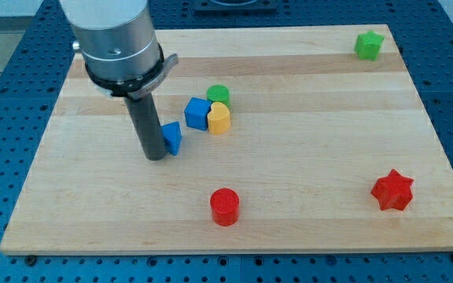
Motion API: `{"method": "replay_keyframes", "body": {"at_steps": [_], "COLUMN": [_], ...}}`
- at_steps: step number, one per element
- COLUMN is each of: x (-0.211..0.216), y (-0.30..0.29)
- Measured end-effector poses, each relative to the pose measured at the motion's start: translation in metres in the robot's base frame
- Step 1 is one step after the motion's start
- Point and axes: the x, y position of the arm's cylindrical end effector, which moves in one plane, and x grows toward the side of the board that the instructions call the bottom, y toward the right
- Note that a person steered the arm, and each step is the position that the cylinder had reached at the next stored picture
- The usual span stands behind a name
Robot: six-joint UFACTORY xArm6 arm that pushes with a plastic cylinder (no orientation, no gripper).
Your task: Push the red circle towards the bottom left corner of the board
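The tool is a bare rod with no jaws, so it grasps nothing and can only push. My tip (156, 157) rests on the board (305, 228) in its left half, about midway between the view's top and bottom. A small blue block (172, 137) stands just beside the tip on the view's right, touching or nearly so; contact cannot be confirmed.

The red circle (225, 207) lies near the board's bottom edge, slightly left of centre. From the tip it lies toward the view's bottom right, with clear board between. The bottom left corner lies to the left of and slightly below the circle.

This is the relation the coming move depends on. The tip is on the left side of the circle, the side facing the target corner. A push from the present side would likely drive the circle to the right, away from the goal. In my judgement, the tip must first pass around to the circle's right, slightly upper side, then push toward the view's left and bottom.

The circle is a round block with no long axis, so an off-centre contact may let it slip sideways off the tip.

Other blocks stand clear of that path:
- a blue, yellow (219, 119) and green (218, 94) cluster above the circle;
- a red star (392, 190) at the right;
- a green star (369, 45) at the top right corner.
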Motion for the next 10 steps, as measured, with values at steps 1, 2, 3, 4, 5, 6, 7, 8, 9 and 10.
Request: {"method": "replay_keyframes", "body": {"at_steps": [1, 2, 3, 4, 5, 6, 7, 8, 9, 10], "x": [-0.01, 0.007, 0.033, 0.095, 0.1, 0.064, 0.088, 0.098, 0.103, 0.063], "y": [0.013, 0.113, 0.163, 0.142, 0.11, 0.08, 0.079, 0.08, 0.009, -0.005]}}
